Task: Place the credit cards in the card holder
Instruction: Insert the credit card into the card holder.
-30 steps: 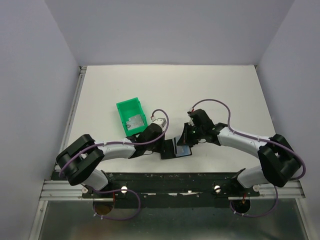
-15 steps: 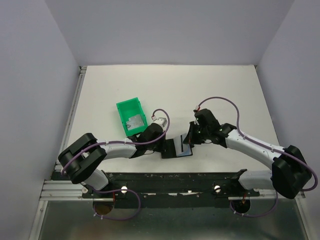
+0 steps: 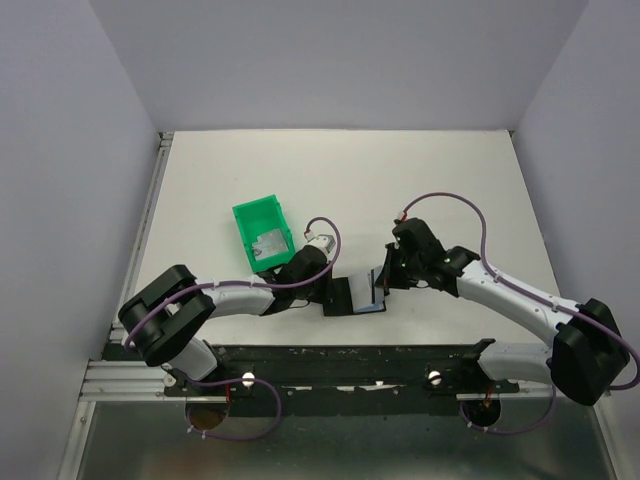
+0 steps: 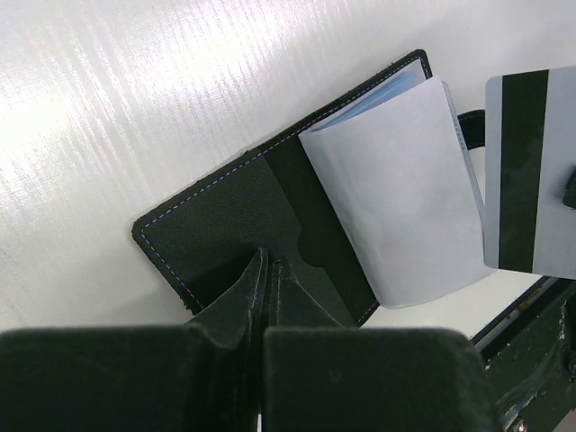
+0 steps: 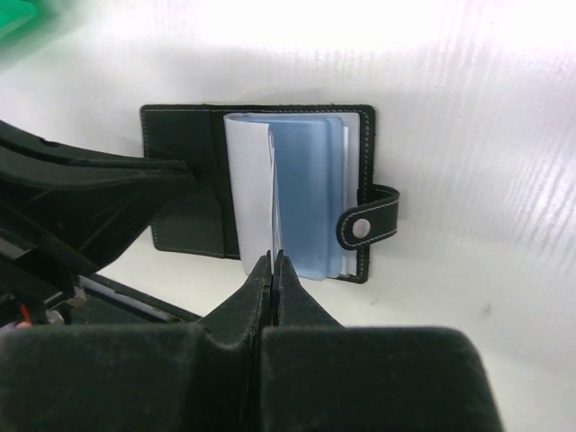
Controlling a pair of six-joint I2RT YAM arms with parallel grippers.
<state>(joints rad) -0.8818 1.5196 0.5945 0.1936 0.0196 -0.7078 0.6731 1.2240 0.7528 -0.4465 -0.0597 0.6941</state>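
card holder [image 4: 225, 207] lying open near-centre on worktop [image 4: 135, 90]: left gripper [image 4: 270, 270] jaws together, pinning its left cover flat; right gripper [image 5: 273, 261] jaws clamping a credit card [image 4: 531, 171] edge-on over the sleeves [image 5: 310, 198], lining up insertion

Bin [image 3: 262, 232] beside left jaws; table [image 3: 450, 180] open

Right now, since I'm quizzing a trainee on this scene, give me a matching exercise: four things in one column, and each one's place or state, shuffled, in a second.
Things:
A. green bin
B. card holder
C. striped card
D. left gripper

Places or states:
1. shut, tips on the holder's bare cover
2. pinched in the right gripper
3. lying open on the table
4. standing farther back, to the holder's left

Pairs: A-4, B-3, C-2, D-1.
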